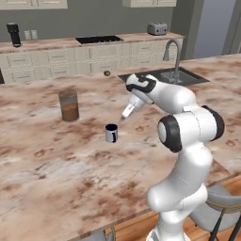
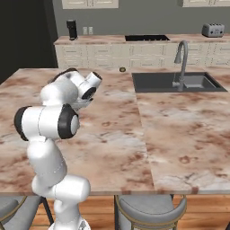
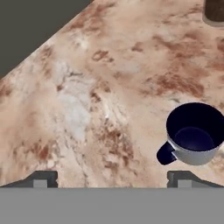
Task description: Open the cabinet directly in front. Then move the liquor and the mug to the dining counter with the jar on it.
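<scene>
Fingers (image 3: 109,178) wide apart above dining counter (image 3: 87,109), mug (image 3: 194,138) just beside.

A kitchen: sink (image 2: 177,81), toaster (image 1: 157,29), cooktop (image 1: 99,39), marble counters (image 1: 56,160).

Grey wall (image 2: 148,20) behind a far tabletop (image 2: 112,39) over cream drawers (image 2: 108,56), carrying a toaster (image 2: 212,30) and cooktop (image 2: 146,38). Nearer, a sink (image 2: 177,82) with tap (image 2: 181,56); stools (image 2: 150,211) on wood floor (image 2: 101,213).
</scene>
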